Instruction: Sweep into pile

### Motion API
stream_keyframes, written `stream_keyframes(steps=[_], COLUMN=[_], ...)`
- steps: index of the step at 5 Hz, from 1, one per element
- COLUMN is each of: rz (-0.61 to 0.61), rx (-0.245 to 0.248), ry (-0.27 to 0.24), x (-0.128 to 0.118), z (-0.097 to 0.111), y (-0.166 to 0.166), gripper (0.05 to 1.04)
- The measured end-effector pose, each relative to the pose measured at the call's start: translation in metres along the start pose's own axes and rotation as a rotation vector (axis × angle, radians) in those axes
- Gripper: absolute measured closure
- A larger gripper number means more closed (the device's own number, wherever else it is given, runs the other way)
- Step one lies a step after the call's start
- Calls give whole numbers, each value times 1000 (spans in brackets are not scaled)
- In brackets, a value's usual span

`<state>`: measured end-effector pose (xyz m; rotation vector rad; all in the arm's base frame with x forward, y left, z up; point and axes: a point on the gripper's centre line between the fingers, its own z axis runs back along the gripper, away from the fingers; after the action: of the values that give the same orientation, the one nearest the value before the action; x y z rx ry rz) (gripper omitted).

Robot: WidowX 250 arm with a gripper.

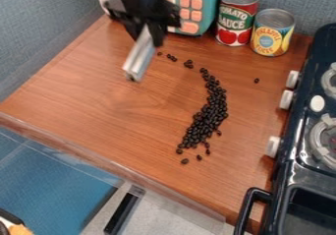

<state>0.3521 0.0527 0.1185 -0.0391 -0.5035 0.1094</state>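
Camera view: black pincer (150,32) at upper left, over the far part of the wooden surface (98,101), clamped on a silver bar (138,59). Bar slants down toward the near left, lower end left of the beans. Dark beans (209,118) lie on the surface in a long curved band, right of the bar. Band is thickest in its middle and near part, thins out toward the far end; small clusters and single beans trail off toward the pincer. A few loose ones at the near end, one alone to the right of the band. Behind, at the wall: teal toy appliance (209,8) with salmon buttons, then red tomato can (238,17) and yellow-and-blue can (272,33), both upright, side by side. Black toy stove (298,145) along the right edge, white knobs (287,99) facing the beans.
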Motion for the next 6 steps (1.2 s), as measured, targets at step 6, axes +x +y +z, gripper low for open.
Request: stream_keyframes(steps=[6], rz=[-167], rx=[108], ry=[486], x=[21], z=[-100], y=[117], gripper=[705])
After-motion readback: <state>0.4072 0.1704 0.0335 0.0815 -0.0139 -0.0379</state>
